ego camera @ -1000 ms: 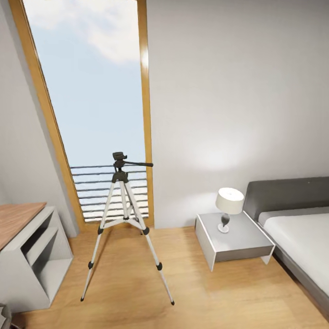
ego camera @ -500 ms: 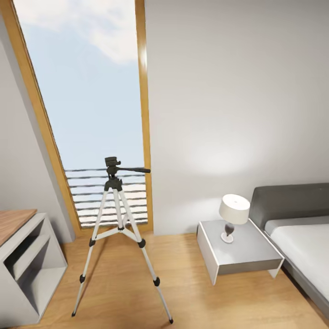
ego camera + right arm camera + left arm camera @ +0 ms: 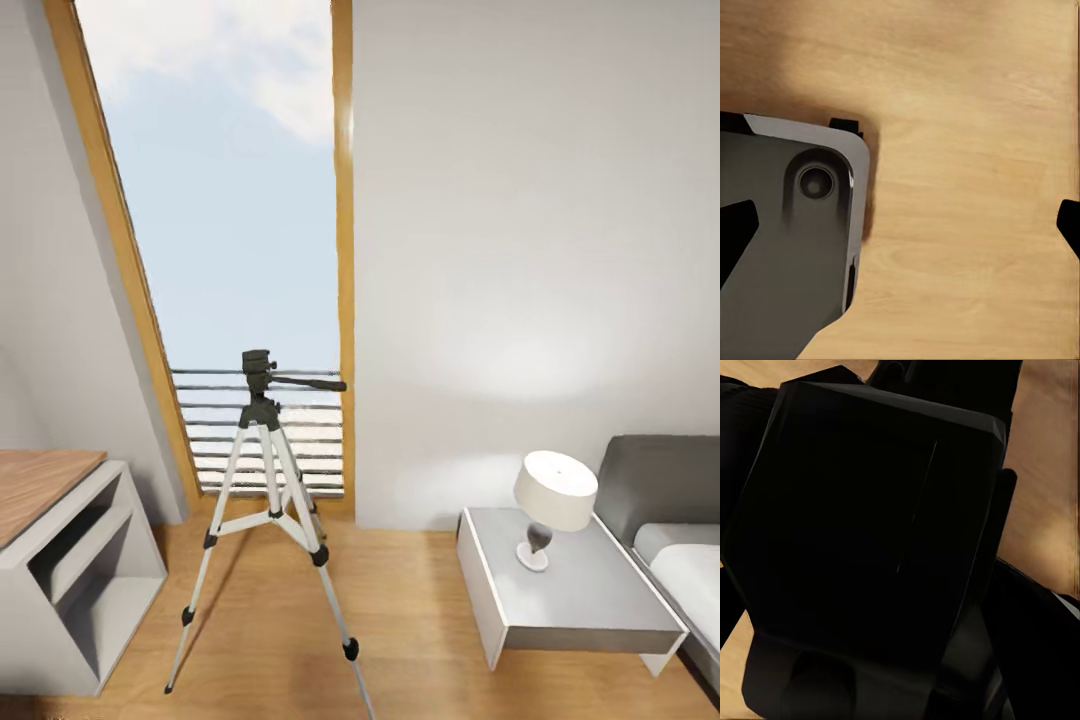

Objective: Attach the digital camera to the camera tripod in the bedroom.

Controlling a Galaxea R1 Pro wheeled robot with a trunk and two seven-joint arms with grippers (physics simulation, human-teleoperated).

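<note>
Two grippers, two different stories: the right gripper (image 3: 900, 232) is spread wide with nothing between its tips, just wood floor (image 3: 967, 112) and a grey bit of the robot's own base (image 3: 787, 247) below it. I can't tell what the left gripper is doing, because its wrist view is a big black block (image 3: 870, 525) up close. That might be the digital camera, might not, honestly can't say. Further out, the camera tripod (image 3: 262, 412) stands on the floor in front of the tall window (image 3: 230, 200), between the shelf unit (image 3: 60, 540) and the nightstand (image 3: 590, 590) with its lamp (image 3: 555, 495). My guess is those skinny legs make it light and tippy, so press straight down on the head (image 3: 257, 362), not sideways, and stay off the long handle. The camera is probably stiff, smooth and a bit slippery, so I'd pinch it across the body.
</note>
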